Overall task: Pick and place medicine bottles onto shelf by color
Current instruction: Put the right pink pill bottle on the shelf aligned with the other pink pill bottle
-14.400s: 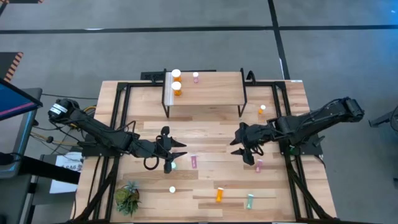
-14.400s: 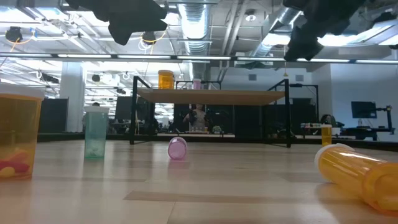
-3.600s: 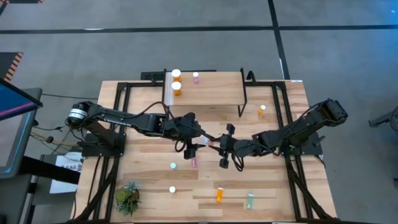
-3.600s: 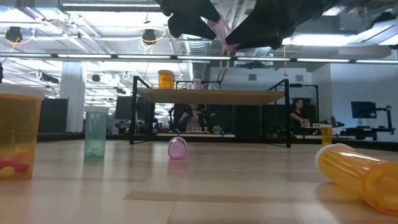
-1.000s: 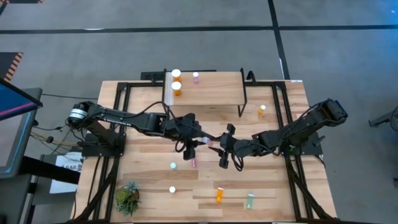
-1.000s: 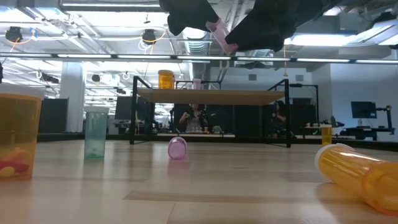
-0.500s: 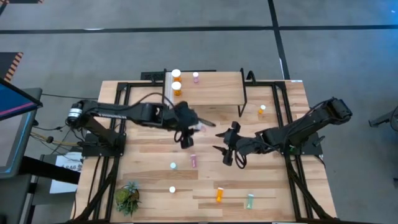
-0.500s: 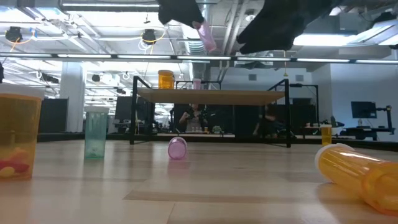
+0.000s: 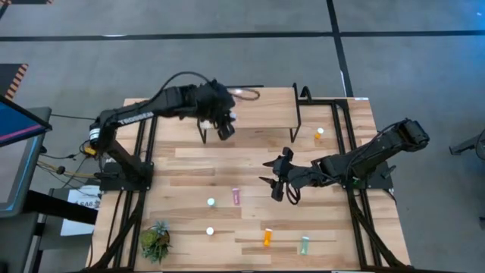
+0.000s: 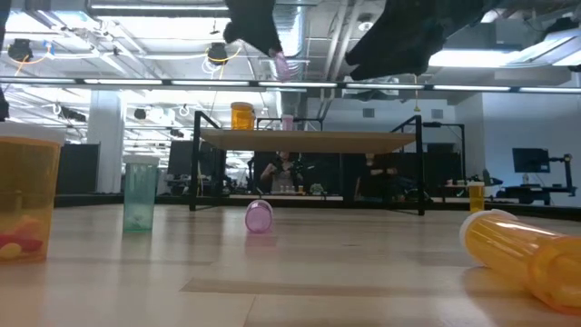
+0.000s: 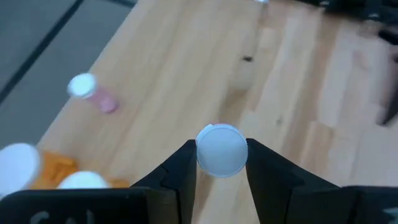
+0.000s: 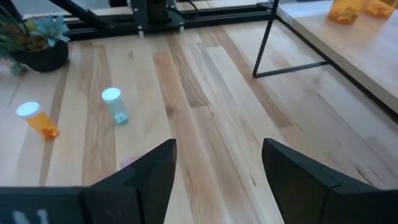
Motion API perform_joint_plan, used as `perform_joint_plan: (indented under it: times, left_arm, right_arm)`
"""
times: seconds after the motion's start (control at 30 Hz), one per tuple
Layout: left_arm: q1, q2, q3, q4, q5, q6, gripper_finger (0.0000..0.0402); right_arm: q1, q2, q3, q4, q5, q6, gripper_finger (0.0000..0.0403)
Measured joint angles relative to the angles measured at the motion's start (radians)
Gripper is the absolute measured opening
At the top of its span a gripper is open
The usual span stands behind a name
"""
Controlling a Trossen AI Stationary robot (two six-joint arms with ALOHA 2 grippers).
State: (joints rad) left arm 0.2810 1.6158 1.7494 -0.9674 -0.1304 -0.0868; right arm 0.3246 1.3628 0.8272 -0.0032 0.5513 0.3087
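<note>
1. While the left gripper [image 11: 221, 171] hangs over the shelf [image 9: 261, 110], its fingers [image 11: 177, 171] are clamped on a white-capped bottle [image 11: 222, 150]. From the low view the body looks pink, so I'd call it the pink bottle for the pink group.

2. On the shelf in the left wrist view there's a small pink bottle [image 11: 91, 93] already standing, apart from the orange bottles [image 11: 37, 171] at the end. So the held one should go just beside that pink one, not next to the orange pair.

3. To do this step well, I'd say keep the bottle upright, carry it over bare wood near the pink one, and lower it until the base sits flat before letting go. Dropping it from height would likely tip it, and it could roll off the shelf.

4. Leave room so the fingers don't clip the standing pink bottle when they spread.

5. The right gripper [image 9: 277, 176] is over the middle of the tabletop [image 9: 250, 163] with its fingers spread and nothing between them.

6. Bottles left on the tabletop: a pink one [image 9: 236, 196] lying near the middle, orange [image 9: 267, 237] and green [image 9: 305, 244] at the near edge, and an orange one [image 9: 319, 134] beside the shelf.
</note>
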Motion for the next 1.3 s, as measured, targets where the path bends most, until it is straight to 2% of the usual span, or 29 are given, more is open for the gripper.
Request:
perform_joint_plan:
  times: [0.17, 0.53, 0.67, 0.9, 1.3]
  left_arm:
    - [0.068, 0.078, 0.078, -0.031, 0.055, 0.03, 0.0106]
    - [0.128, 0.357, 0.391, -0.242, 0.025, 0.098, 0.0106]
    - [0.152, 0.427, 0.465, -0.292, 0.021, 0.106, 0.0106]
    - [0.178, 0.488, 0.473, -0.294, 0.018, 0.134, 0.0106]
    - [0.188, 0.482, 0.472, -0.337, 0.019, 0.136, 0.0106]
  right_arm:
    - [-0.007, 0.0, 0.0, -0.003, 0.0, -0.002, 0.026]
    - [-0.01, 0.0, 0.0, 0.008, 0.0, -0.002, 0.026]
    - [-0.01, 0.0, 0.0, 0.009, 0.0, -0.002, 0.026]
    - [-0.01, 0.0, 0.0, 0.009, -0.002, 0.0, 0.026]
    - [-0.01, 0.0, 0.0, 0.009, -0.003, 0.0, 0.026]
